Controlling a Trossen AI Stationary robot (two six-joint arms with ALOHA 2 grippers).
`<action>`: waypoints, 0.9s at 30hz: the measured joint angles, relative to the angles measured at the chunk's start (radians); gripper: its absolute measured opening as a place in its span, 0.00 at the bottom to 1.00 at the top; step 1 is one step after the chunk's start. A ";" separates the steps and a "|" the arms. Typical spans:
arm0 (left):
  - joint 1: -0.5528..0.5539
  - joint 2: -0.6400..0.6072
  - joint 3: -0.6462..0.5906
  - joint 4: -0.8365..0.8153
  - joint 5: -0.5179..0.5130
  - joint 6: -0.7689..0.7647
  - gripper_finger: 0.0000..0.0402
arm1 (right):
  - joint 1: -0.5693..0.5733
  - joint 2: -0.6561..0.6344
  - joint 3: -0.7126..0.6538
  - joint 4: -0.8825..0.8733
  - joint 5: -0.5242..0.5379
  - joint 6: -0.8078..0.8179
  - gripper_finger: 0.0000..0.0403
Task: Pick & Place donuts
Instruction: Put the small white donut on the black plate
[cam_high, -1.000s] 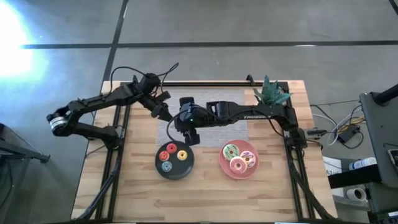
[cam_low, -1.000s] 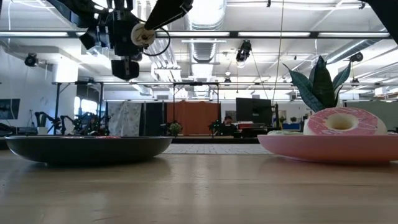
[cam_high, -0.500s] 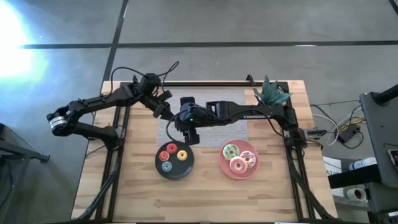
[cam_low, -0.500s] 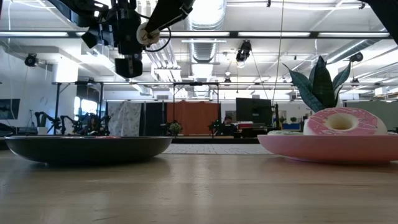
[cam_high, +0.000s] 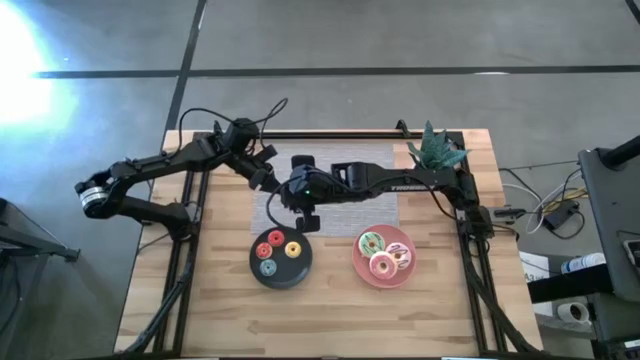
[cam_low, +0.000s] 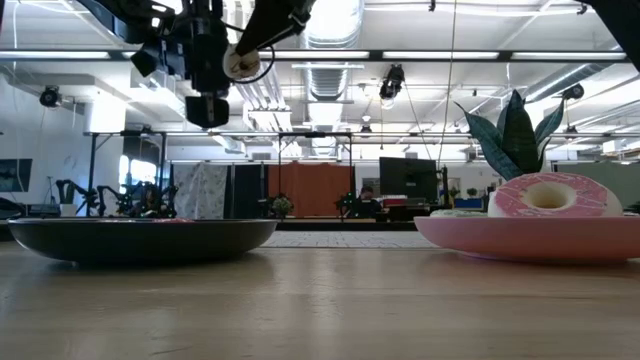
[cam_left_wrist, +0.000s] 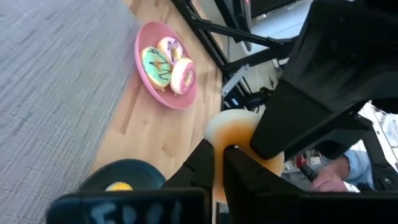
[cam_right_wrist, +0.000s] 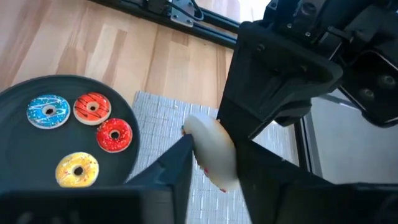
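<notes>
A white donut with red marks hangs in the air between my two grippers, above the grey mat just beyond the black plate. My left gripper reaches in from the table's left and is shut on it. From the right, my right gripper has a finger on either side of it. Several tiny donuts, among them a blue one and a yellow one, lie flat on the black plate. Three larger donuts lie on the pink plate. My left gripper pinches the donut's rim between its two fingers at the end facing the table's left, coming in slanting slightly downward. The donut is clear of the table. My right gripper has the donut's other end between its two fingers, one on each side, slanting down from the table's right. The donut shows edge-on between them, lifted clear of the mat.
A green plant stands at the far right corner. Black frame rails run along the table's left, right and far edges. Bare wood lies in front of both plates. A person shows in the room behind, in the left wrist view.
</notes>
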 joint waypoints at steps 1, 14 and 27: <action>0.000 0.000 0.000 0.000 -0.009 0.000 0.00 | 0.000 0.000 0.000 -0.004 0.000 0.002 0.23; -0.001 0.000 -0.002 -0.050 -0.169 0.003 0.31 | -0.001 0.000 -0.001 -0.114 -0.044 0.127 0.04; -0.097 -0.263 -0.071 -0.328 -0.460 0.146 0.36 | -0.030 -0.002 -0.226 0.079 -0.438 0.729 0.04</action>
